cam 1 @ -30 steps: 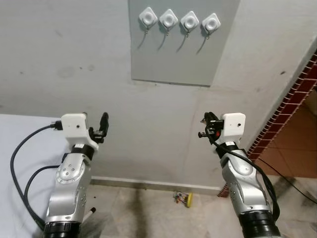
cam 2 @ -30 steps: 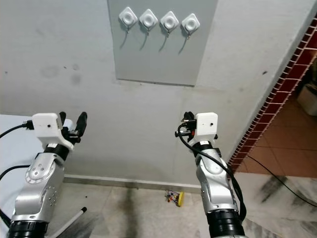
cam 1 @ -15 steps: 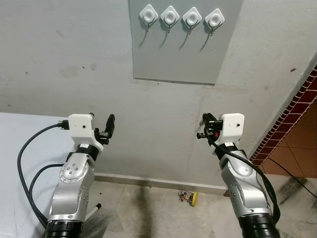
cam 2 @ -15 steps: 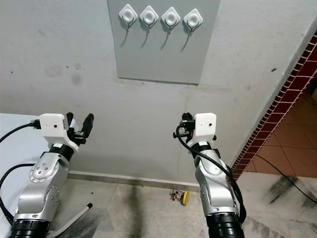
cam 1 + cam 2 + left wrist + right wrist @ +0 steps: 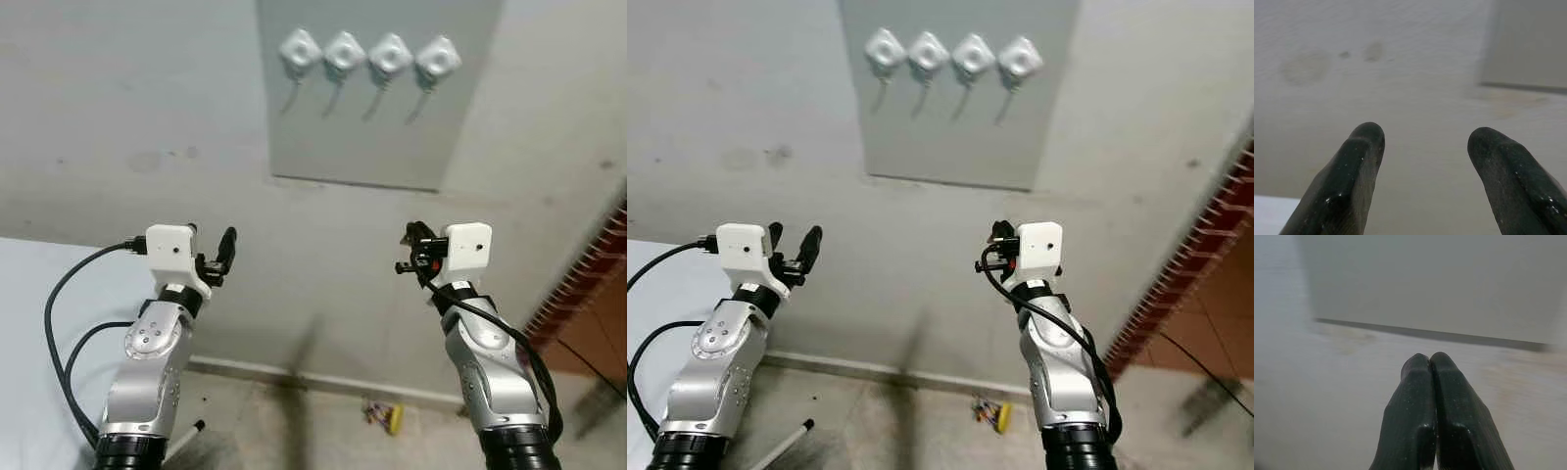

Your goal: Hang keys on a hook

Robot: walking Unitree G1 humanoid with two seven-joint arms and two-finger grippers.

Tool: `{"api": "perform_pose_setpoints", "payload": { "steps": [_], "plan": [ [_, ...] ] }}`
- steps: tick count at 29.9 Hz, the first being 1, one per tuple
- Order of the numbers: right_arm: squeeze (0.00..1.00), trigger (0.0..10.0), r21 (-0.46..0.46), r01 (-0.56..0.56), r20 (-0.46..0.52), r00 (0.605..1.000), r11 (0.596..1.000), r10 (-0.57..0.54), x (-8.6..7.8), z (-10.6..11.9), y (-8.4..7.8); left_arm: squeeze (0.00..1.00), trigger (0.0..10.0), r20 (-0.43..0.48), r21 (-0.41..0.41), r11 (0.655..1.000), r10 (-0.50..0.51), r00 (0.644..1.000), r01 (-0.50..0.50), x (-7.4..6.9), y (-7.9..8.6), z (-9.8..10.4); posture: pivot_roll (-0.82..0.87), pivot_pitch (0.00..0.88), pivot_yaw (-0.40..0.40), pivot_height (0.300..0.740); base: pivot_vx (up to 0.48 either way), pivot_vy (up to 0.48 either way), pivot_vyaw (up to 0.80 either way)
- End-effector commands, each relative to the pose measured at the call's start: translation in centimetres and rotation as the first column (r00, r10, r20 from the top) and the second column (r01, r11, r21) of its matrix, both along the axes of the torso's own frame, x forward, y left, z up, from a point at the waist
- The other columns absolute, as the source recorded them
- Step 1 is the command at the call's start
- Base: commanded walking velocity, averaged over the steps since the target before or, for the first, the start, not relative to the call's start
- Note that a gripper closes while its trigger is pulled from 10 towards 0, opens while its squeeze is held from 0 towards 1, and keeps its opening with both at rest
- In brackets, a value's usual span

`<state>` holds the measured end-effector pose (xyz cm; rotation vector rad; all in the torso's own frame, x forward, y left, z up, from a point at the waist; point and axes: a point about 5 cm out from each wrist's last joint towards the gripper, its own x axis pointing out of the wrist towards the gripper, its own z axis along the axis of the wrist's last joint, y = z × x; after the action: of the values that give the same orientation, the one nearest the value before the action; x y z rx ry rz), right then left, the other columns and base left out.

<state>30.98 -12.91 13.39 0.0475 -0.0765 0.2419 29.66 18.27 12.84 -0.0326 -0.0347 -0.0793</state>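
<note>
Four white hooks (image 5: 344, 51) sit in a row on a grey panel (image 5: 382, 127) high on the wall. A bunch of keys with a yellow tag (image 5: 384, 415) lies on the floor at the foot of the wall, below and between my arms. My left gripper (image 5: 794, 235) is raised toward the wall, well below the panel, open and holding nothing; its two fingers (image 5: 1359, 147) stand wide apart. My right gripper (image 5: 409, 235) is raised at about the same height, under the panel's right part. Its fingers (image 5: 1420, 382) are pressed together with nothing between them.
A white tabletop (image 5: 39, 323) lies at my left. A red tiled wall edge (image 5: 588, 284) runs down the right side. A thin white rod (image 5: 789, 441) lies on the floor near my left arm. Black cables loop beside the left arm.
The whole picture has shifted and blurred, so the camera has moved; the hooks now sit slightly lower in view. Both grippers have moved a little, and the keys stay on the floor.
</note>
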Motion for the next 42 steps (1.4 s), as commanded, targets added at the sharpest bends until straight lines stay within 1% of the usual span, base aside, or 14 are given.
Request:
{"api": "perform_pose_setpoints", "payload": {
  "steps": [1, 4, 11, 15, 16, 19, 21, 24, 25, 28, 31, 34, 38, 42],
  "plan": [
    [0.00, 10.0, -0.006, 0.014, 0.025, 1.000, 1.000, -0.014, 0.0, 0.7, -0.7, 0.00, 10.0, 0.011, 0.012, 1.000, -0.026, 1.000, 0.026, 0.2, -0.7, 0.5, -0.14, 0.029, 0.017, 0.740, 0.480, 0.000, 0.00],
    [0.00, 10.0, -0.006, 0.012, 0.025, 1.000, 1.000, -0.012, 0.0, 0.7, -0.7, 0.00, 10.0, 0.008, 0.019, 1.000, -0.017, 1.000, 0.016, 0.3, -0.7, 0.5, -0.14, 0.029, 0.016, 0.740, 0.408, 0.000, 0.00],
    [0.00, 10.0, -0.007, 0.004, 0.027, 1.000, 1.000, -0.004, 0.0, 0.7, -0.6, 0.00, 10.0, 0.052, 0.024, 0.999, -0.038, 0.998, 0.037, 0.3, -1.4, 1.0, -0.14, 0.028, 0.011, 0.740, 0.000, 0.000, 0.00],
    [0.00, 10.0, -0.003, -0.015, 0.037, 0.999, 1.000, 0.015, 0.0, 1.0, -0.5, 0.00, 10.0, 0.084, 0.062, 0.992, -0.112, 0.990, 0.107, 0.2, -2.5, 1.6, -0.14, 0.027, 0.005, 0.740, 0.000, 0.000, 0.00],
    [0.00, 10.0, -0.003, -0.015, 0.037, 0.999, 1.000, 0.015, 0.0, 1.0, -0.5, 0.00, 10.0, 0.084, 0.062, 0.992, -0.112, 0.990, 0.107, 0.2, -2.5, 1.6, -0.14, 0.027, 0.005, 0.740, 0.000, 0.000, 0.00],
    [0.00, 10.0, -0.002, -0.046, 0.062, 0.997, 0.999, 0.046, 0.1, 1.4, -0.2, 0.00, 10.0, 0.129, 0.153, 0.970, -0.208, 0.970, 0.188, 0.1, -3.9, 2.4, -0.14, 0.027, 0.005, 0.740, 0.000, 0.000, 0.00],
    [0.00, 10.0, 0.022, -0.088, 0.102, 0.991, 0.996, 0.085, 0.2, 2.4, 0.2, 0.00, 10.0, 0.167, 0.194, 0.947, -0.288, 0.943, 0.255, -0.1, -5.1, 3.3, -0.13, 0.026, 0.004, 0.740, 0.000, 0.000, 0.00],
    [0.00, 10.0, 0.051, -0.115, 0.125, 0.986, 0.992, 0.107, 0.2, 3.1, 0.3, 0.00, 10.0, 0.178, 0.190, 0.943, -0.308, 0.935, 0.274, -0.1, -5.5, 3.7, -0.13, 0.025, 0.002, 0.740, 0.000, 0.000, 0.00],
    [0.00, 10.0, 0.048, -0.160, 0.186, 0.971, 0.986, 0.149, 0.4, 4.6, 0.6, 0.00, 10.0, 0.196, 0.181, 0.932, -0.347, 0.917, 0.314, 0.0, -6.3, 4.5, -0.13, 0.024, 0.001, 0.740, 0.000, 0.000, 0.00],
    [0.00, 10.0, 0.045, -0.167, 0.193, 0.969, 0.985, 0.155, 0.4, 4.8, 0.7, 0.00, 10.0, 0.199, 0.183, 0.929, -0.355, 0.914, 0.321, 0.0, -6.4, 4.6, -0.13, 0.024, 0.001, 0.740, 0.000, 0.000, 0.00],
    [0.00, 10.0, 0.027, -0.191, 0.234, 0.956, 0.981, 0.179, 1.1, 5.7, 1.2, 0.00, 10.0, 0.231, 0.167, 0.924, -0.377, 0.897, 0.345, 0.5, -7.1, 5.7, -0.14, 0.022, 0.002, 0.740, 0.000, 0.000, 0.00],
    [0.00, 10.0, 0.026, -0.196, 0.238, 0.954, 0.980, 0.184, 1.2, 5.9, 1.3, 0.00, 10.0, 0.235, 0.167, 0.922, -0.381, 0.894, 0.349, 0.5, -7.2, 5.8, -0.14, 0.022, 0.002, 0.740, 0.000, 0.000, 0.00],
    [0.00, 10.0, 0.010, -0.238, 0.268, 0.936, 0.971, 0.227, 2.3, 7.0, 2.2, 0.00, 10.0, 0.274, 0.160, 0.923, -0.383, 0.882, 0.351, 1.3, -7.5, 7.2, -0.14, 0.013, -0.009, 0.740, 0.000, 0.000, 0.00],
    [0.00, 10.0, 0.010, -0.260, 0.293, 0.924, 0.965, 0.246, 2.5, 7.6, 2.6, 0.00, 10.0, 0.280, 0.159, 0.922, -0.384, 0.880, 0.352, 1.3, -7.4, 7.5, -0.13, 0.004, -0.007, 0.740, 0.000, 0.000, 0.00]
  ]
}}
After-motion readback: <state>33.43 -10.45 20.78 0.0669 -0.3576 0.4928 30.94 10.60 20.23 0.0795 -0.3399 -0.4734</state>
